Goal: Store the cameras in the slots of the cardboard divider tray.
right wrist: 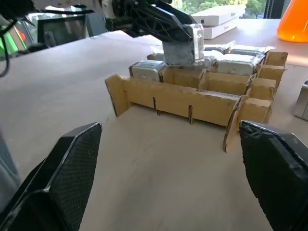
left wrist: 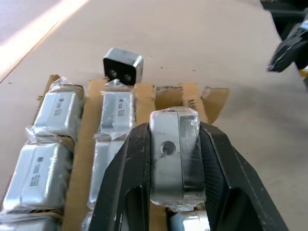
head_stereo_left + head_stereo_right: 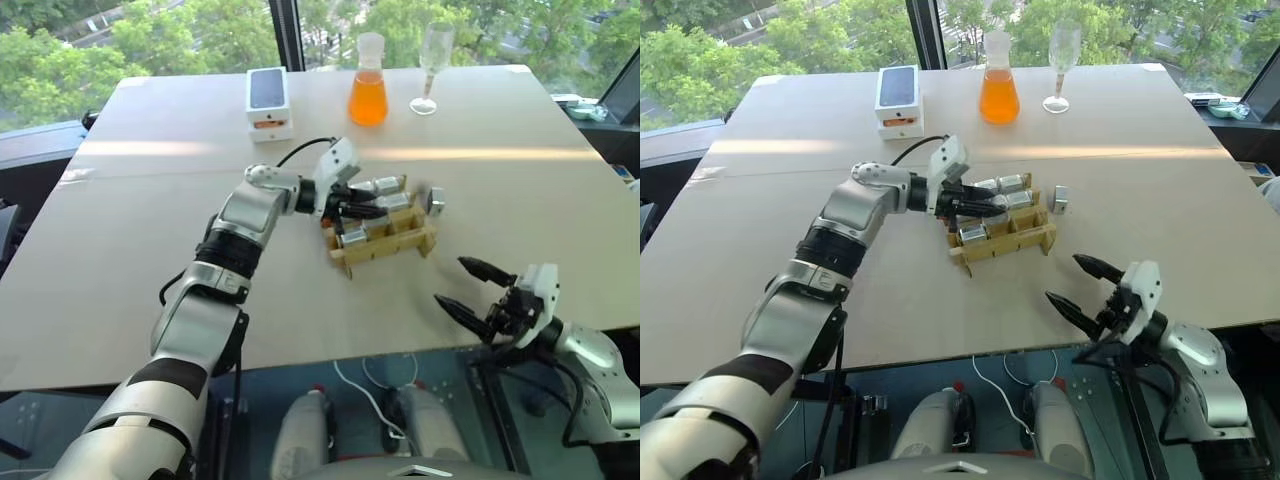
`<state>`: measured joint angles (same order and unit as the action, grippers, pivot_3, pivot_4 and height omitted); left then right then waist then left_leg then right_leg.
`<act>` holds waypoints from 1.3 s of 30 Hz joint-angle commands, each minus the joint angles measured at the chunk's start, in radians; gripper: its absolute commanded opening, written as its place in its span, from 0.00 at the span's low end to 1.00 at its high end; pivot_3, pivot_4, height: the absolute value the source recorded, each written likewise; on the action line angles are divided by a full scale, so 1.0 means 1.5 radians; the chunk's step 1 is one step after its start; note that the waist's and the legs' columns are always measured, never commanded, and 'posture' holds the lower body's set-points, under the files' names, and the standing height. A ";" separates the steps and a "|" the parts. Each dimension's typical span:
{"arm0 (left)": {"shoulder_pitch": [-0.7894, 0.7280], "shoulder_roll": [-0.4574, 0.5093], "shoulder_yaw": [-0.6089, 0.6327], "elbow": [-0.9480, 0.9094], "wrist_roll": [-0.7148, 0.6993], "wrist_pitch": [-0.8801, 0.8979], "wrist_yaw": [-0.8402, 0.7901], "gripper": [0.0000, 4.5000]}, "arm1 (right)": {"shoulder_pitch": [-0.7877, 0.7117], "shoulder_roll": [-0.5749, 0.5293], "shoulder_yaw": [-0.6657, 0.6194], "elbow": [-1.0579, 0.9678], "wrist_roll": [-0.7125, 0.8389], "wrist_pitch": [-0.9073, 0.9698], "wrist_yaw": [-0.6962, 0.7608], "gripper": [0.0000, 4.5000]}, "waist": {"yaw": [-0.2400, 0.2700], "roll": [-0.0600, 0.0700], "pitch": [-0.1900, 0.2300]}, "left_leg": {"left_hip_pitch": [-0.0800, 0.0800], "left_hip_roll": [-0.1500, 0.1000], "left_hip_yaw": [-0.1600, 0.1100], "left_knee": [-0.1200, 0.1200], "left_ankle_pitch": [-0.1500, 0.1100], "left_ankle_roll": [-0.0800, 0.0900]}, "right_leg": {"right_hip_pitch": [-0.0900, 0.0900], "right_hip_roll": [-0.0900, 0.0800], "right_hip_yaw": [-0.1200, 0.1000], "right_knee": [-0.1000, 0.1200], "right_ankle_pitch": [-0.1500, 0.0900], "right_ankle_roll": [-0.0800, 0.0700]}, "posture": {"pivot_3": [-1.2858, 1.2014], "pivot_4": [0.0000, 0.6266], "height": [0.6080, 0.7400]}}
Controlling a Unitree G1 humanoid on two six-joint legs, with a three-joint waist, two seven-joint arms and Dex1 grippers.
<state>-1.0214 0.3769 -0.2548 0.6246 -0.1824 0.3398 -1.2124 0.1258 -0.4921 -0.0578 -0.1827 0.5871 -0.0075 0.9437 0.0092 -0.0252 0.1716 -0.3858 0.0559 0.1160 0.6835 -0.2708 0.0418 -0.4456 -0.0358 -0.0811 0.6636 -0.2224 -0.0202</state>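
We count at least six wrapped cameras (image 2: 50, 166) in the one divider tray (image 1: 192, 98), another clamped in our left hand (image 2: 173, 192) above it, one more (image 3: 435, 201) beside it on the surface (image 3: 150, 220). Our right hand (image 3: 475, 288) gapes empty, nearer us.

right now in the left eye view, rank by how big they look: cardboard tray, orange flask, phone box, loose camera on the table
1. cardboard tray
2. orange flask and phone box, too alike to rank
3. loose camera
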 commanded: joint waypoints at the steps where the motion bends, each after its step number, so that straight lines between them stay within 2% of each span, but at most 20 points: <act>1: -0.022 -0.012 0.005 0.001 0.007 -0.017 -0.013 0.17 | 0.010 0.015 -0.023 -0.032 0.020 -0.035 0.024 1.00 | 0.001 0.000 0.000 | 0.000 0.000 0.000 0.000 0.000 0.000 | 0.000 0.000 0.000 0.000 0.000 0.000 | 0.52 0.24 1.00; 12: -0.004 -0.019 -0.007 0.002 0.051 -0.055 -0.017 0.17 | 0.004 0.050 -0.043 0.019 0.005 -0.121 0.067 1.00 | 0.001 0.000 0.000 | 0.000 0.000 0.000 0.000 0.000 0.000 | 0.000 0.000 0.000 0.000 0.000 0.000 | 0.52 0.24 1.00; 29: 0.030 -0.024 -0.014 -0.048 0.065 0.028 0.014 0.17 | -0.005 0.050 -0.049 0.042 0.011 -0.129 0.080 1.00 | 0.001 0.000 0.000 | 0.000 0.000 0.000 0.000 0.000 0.000 | 0.000 0.000 0.000 0.000 0.000 0.000 | 0.52 0.24 1.00; 31: 0.031 -0.025 -0.012 -0.048 0.066 0.030 0.025 0.40 | -0.007 0.050 -0.049 0.043 0.011 -0.129 0.081 1.00 | 0.001 0.000 0.000 | 0.000 0.000 0.000 0.000 0.000 0.000 | 0.000 0.000 0.000 0.000 0.000 0.000 | 0.52 0.24 1.00; 33: 0.032 -0.026 -0.012 -0.056 0.064 0.036 0.024 0.52 | -0.010 0.050 -0.050 0.044 0.010 -0.128 0.080 1.00 | 0.002 0.000 0.000 | 0.000 0.000 0.000 0.000 0.000 0.000 | 0.000 0.000 0.000 0.000 0.000 0.000 | 0.52 0.24 1.00; 34: 0.032 -0.029 -0.008 -0.062 0.058 0.048 0.026 0.65 | -0.013 0.049 -0.049 0.045 0.008 -0.126 0.078 1.00 | 0.002 0.000 0.000 | 0.000 0.000 0.000 0.000 0.000 -0.001 | 0.000 0.000 0.000 0.000 0.000 0.000 | 0.52 0.24 1.00; 37: 0.033 -0.035 0.008 -0.095 0.039 0.073 0.033 0.95 | -0.033 0.040 -0.046 0.045 -0.023 -0.083 0.021 1.00 | 0.002 0.000 0.000 | 0.000 0.000 0.000 0.001 0.000 0.000 | 0.000 0.000 0.000 0.001 0.000 0.000 | 0.52 0.24 1.00; 39: 0.035 -0.034 0.048 -0.146 0.003 0.114 0.055 0.99 | -0.077 0.026 -0.040 0.056 -0.064 -0.036 -0.038 1.00 | 0.001 0.000 0.000 | 0.000 0.000 0.000 0.001 0.000 0.000 | 0.000 -0.001 0.000 0.001 0.000 0.000 | 0.52 0.24 1.00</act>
<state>-0.9634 0.3221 -0.2590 0.5014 -0.1221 0.4631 -1.1608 0.0644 -0.4322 -0.0987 -0.0973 0.5323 -0.1156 0.9656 0.0104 -0.0252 0.1714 -0.3854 0.0564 0.1157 0.6849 -0.2703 0.0410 -0.4453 -0.0367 -0.0807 0.6653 -0.2223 -0.0203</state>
